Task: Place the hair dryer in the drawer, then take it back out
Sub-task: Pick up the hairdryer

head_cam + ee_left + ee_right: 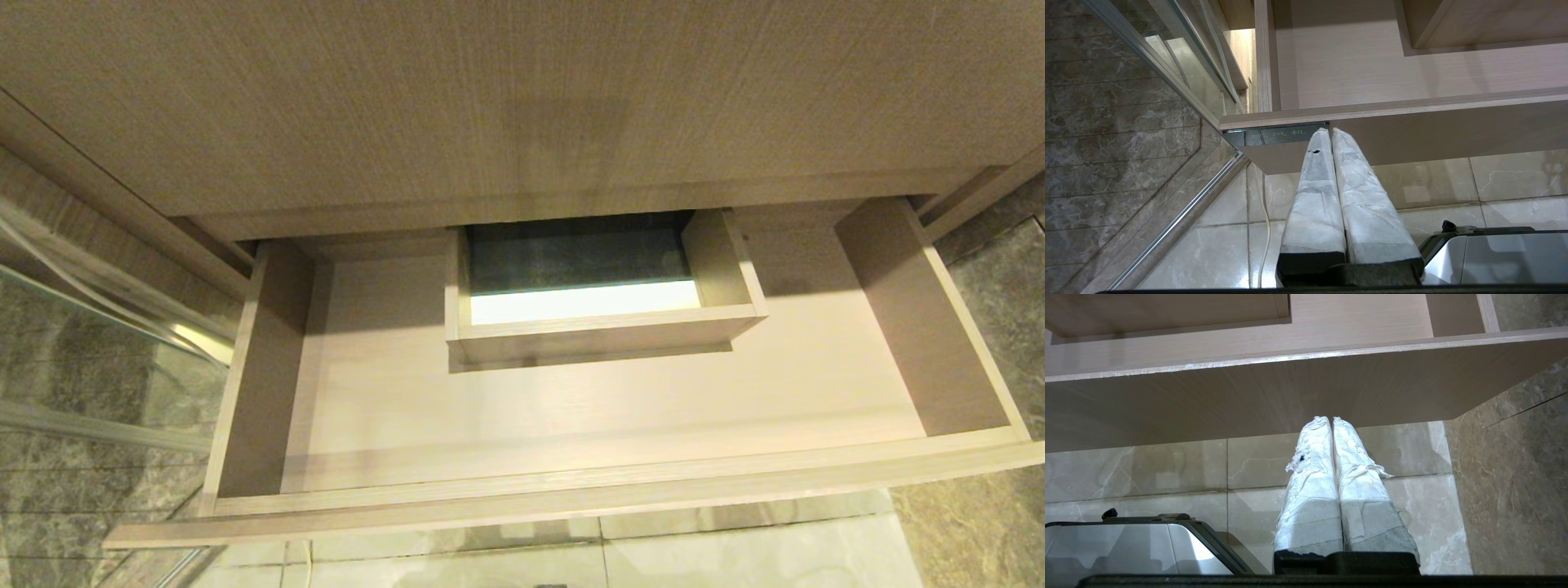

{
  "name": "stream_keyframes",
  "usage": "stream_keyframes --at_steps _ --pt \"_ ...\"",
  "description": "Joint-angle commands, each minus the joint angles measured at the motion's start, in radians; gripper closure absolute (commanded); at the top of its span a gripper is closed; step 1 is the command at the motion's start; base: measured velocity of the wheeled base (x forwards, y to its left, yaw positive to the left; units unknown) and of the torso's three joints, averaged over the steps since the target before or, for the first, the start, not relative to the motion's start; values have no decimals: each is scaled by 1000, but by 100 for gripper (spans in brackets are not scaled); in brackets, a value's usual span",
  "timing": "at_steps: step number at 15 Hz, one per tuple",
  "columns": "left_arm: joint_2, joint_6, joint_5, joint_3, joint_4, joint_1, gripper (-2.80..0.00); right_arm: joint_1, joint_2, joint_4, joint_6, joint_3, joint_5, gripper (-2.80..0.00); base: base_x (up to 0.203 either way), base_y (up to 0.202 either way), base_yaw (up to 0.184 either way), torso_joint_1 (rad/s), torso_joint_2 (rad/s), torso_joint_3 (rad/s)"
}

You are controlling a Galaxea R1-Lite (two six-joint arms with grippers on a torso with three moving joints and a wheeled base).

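The drawer (571, 498) stands pulled out below the tall wood panel, its light-wood floor bare around the boxed cutout (604, 327) at mid-back. The hair dryer is out of view. Neither arm shows in the head view. In the left wrist view my left gripper (1329, 130) is shut with nothing in it, its white-wrapped tips below the drawer's (1412, 134) front, beside the dark label (1274, 136). In the right wrist view my right gripper (1331, 419) is shut and empty too, low in front of the drawer's (1249, 404) front panel.
A glass shower partition with a metal rail (106, 327) runs along the left of the drawer. A white cord (1265, 228) lies on the pale floor tiles. The robot's silver base (1126, 547) shows low in both wrist views. A dark marble wall (1515, 477) stands on the right.
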Motion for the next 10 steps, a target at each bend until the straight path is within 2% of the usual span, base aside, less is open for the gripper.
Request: stream_keyframes --at_steps 1,10 --pt "1 1 -1 0 0 0 0 0 2 -1 0 1 1 0 0 0 0 0 0 0" --pt "2 -1 -1 0 0 0 0 0 2 -1 -2 2 1 0 0 0 0 0 0 0"
